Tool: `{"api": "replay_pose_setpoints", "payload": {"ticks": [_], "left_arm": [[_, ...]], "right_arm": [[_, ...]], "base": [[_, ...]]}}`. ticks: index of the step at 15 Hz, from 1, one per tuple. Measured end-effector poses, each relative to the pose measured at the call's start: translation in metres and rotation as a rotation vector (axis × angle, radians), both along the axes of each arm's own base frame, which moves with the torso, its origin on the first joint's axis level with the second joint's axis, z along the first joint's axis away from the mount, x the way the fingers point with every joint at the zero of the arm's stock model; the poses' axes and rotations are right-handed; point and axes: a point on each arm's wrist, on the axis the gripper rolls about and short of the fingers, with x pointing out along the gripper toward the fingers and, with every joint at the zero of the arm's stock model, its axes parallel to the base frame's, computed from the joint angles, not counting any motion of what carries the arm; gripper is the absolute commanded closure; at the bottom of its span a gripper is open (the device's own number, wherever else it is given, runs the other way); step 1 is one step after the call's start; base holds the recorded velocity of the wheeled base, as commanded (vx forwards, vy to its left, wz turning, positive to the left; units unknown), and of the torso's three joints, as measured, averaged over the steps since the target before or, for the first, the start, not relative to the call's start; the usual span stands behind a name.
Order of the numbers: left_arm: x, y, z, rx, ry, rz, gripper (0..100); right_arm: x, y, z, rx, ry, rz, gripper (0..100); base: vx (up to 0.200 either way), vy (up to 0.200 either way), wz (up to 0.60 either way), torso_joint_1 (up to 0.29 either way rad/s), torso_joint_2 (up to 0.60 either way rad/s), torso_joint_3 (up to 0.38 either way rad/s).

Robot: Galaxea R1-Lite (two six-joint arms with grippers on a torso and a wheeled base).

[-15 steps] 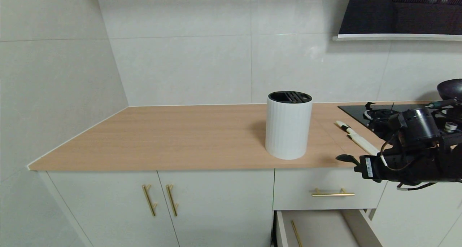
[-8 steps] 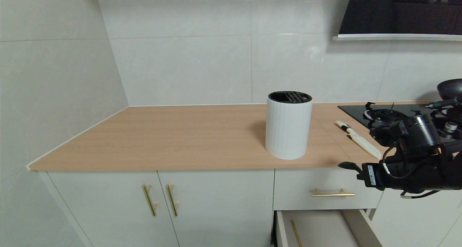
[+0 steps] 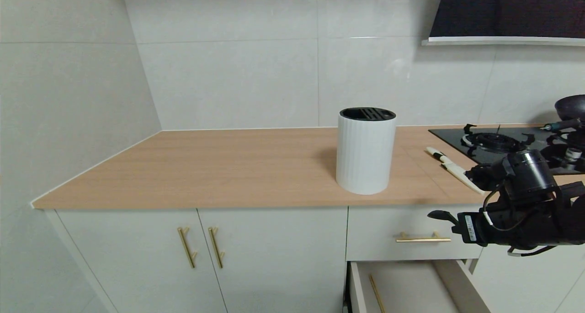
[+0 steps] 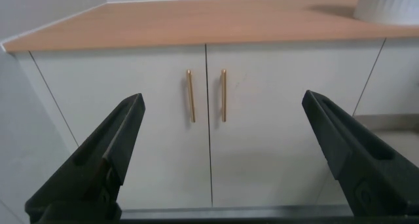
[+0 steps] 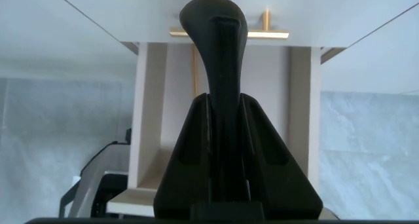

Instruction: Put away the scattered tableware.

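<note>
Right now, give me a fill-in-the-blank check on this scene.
The knife lies on the counter between the white holder and the ___.
The left gripper is ___.
The right gripper is shut on a ___ utensil.
The lower drawer is ___.
Missing: stove; open; black; open.

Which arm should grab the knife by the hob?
Right. The knife lies at the countertop's right end, close to the right gripper; the left gripper faces the cabinet doors farther left.

head: forward-down on counter [image 3: 228,167] | left wrist: low, near, facing doors [image 4: 255,139] | right wrist: facing drawer [image 5: 272,106] | shared with head: doors, drawer
</note>
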Motion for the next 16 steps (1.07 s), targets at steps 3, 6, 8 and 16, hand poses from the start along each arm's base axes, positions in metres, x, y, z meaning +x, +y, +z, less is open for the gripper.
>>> {"api": "replay_pose_setpoints", "payload": {"ticks": [3, 6, 8, 16], "left_arm": [[0.0, 0.0, 0.0, 0.0, 0.0, 0.0, 0], [0.0, 0.0, 0.0, 0.0, 0.0, 0.0, 0], [0.0, 0.0, 0.0, 0.0, 0.0, 0.0, 0], [0.0, 0.0, 0.0, 0.001, 0.0, 0.0, 0]], "right_arm": [[0.0002, 0.0001, -0.0006, 0.0, 0.002, 0.0, 100], [0.001, 0.0002, -0.0025, -0.003, 0.009, 0.001, 100], [0.0018, 0.0004, -0.0045, -0.004, 0.017, 0.001, 100], [0.0032, 0.0013, -0.0095, -0.008, 0.035, 0.004, 100]], "base": [[0.0, 0.0, 0.0, -0.203, 0.48, 0.279], [0.0, 0.0, 0.0, -0.193, 0.48, 0.287], [0.0, 0.0, 0.0, -0.176, 0.46, 0.293], [0.0, 0.0, 0.0, -0.124, 0.42, 0.271]]}}
